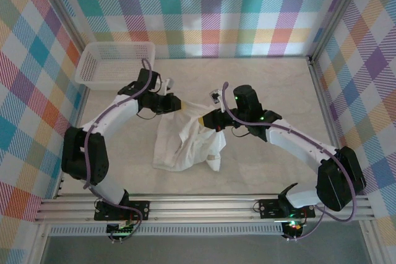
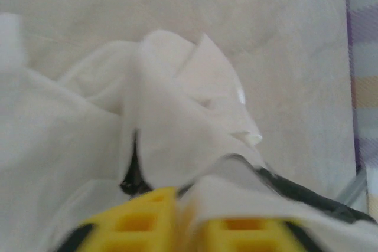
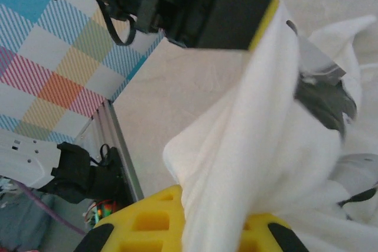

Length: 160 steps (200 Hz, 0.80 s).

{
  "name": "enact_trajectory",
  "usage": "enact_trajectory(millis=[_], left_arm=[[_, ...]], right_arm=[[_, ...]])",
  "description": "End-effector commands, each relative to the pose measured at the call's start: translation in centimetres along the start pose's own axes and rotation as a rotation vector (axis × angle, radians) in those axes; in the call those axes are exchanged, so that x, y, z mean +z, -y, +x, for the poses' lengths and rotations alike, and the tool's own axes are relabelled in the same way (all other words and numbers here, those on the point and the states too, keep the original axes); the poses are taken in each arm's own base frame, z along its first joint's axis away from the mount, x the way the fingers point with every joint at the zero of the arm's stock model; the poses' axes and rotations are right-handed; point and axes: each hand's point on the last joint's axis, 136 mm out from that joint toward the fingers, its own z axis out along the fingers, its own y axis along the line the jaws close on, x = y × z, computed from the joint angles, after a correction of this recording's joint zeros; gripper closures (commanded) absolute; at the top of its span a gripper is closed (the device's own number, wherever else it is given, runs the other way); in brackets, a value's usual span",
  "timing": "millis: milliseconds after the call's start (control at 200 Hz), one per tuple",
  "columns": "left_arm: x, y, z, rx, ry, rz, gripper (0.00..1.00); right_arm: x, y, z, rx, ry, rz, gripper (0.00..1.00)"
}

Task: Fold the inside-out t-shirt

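The inside-out t-shirt (image 1: 185, 143) is white, faintly shiny, with a grey and black print showing in its folds. The table (image 1: 272, 85) is pale beige with soft marbling. The basket (image 1: 114, 60) at far left is white mesh. The walls (image 1: 210, 4) carry pastel plaid in teal, pink, orange, yellow and lilac. The left arm (image 1: 117, 115) and right arm (image 1: 297, 143) are white with black joints and purple cables. The left gripper (image 2: 184, 219) and right gripper (image 3: 215, 228) have yellow fingers.

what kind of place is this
Probably a robot test cell: left arm and right arm bolted to an aluminium rail, plaid walls around a table holding a white t-shirt and basket.
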Motion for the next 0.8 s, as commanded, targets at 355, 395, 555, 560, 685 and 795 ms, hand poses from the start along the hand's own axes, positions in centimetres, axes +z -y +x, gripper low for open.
enact_trajectory(millis=[355,395,555,560,685,795], left_arm=[[-6.9,6.3,6.4,0.134,0.218,-0.03,0.54],[-6.4,7.0,6.8,0.175,0.21,-0.012,0.55],[-3.7,9.2,7.6,0.341,0.18,0.022,0.54],[-3.6,9.2,7.6,0.341,0.18,0.02,0.54],[-1.5,9.1,6.8,0.354,0.167,0.01,0.53],[-0.1,8.9,6.4,0.34,0.155,0.0,0.59]], right_arm=[[2.1,1.4,-2.2,0.128,-0.043,-0.029,1.0],[2.1,1.4,-2.3,0.136,-0.045,-0.033,1.0],[2.1,1.1,-2.4,0.159,-0.05,-0.044,1.0],[2.1,1.1,-2.4,0.16,-0.051,-0.044,1.0],[2.2,1.0,-2.1,0.183,-0.064,-0.054,1.0],[2.1,1.1,-1.9,0.201,-0.07,-0.043,1.0]])
